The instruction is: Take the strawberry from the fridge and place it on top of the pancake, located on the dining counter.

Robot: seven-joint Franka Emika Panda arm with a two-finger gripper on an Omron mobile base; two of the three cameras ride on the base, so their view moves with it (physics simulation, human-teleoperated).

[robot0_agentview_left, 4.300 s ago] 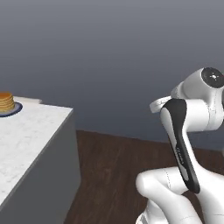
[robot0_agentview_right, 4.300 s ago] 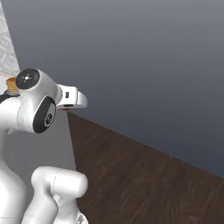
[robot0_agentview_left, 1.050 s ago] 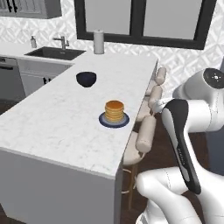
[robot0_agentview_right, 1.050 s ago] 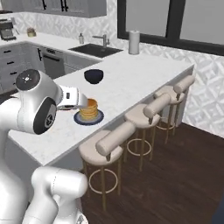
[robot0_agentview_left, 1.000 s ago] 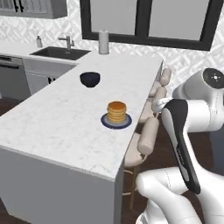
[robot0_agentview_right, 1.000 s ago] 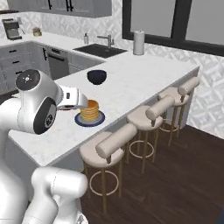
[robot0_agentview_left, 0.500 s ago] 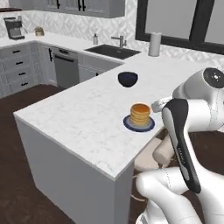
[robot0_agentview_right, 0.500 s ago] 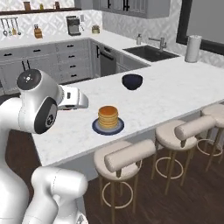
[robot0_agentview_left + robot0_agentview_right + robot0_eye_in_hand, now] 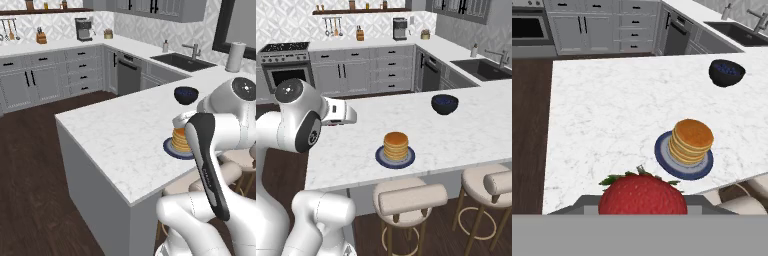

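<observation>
Dining counter (image 9: 602,115) view swung round since earlier, pancake (image 9: 691,141) nearer, fingers gripping strawberry (image 9: 643,194).

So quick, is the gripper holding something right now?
Gripper: shut on the strawberry, above the dining counter.

strawberry (image 9: 643,194): one | pancake stack (image 9: 395,145): one, on one blue plate (image 9: 382,159) | dark bowl (image 9: 444,104): one | stools (image 9: 410,198): two beside the tabletop (image 9: 356,142)
</observation>
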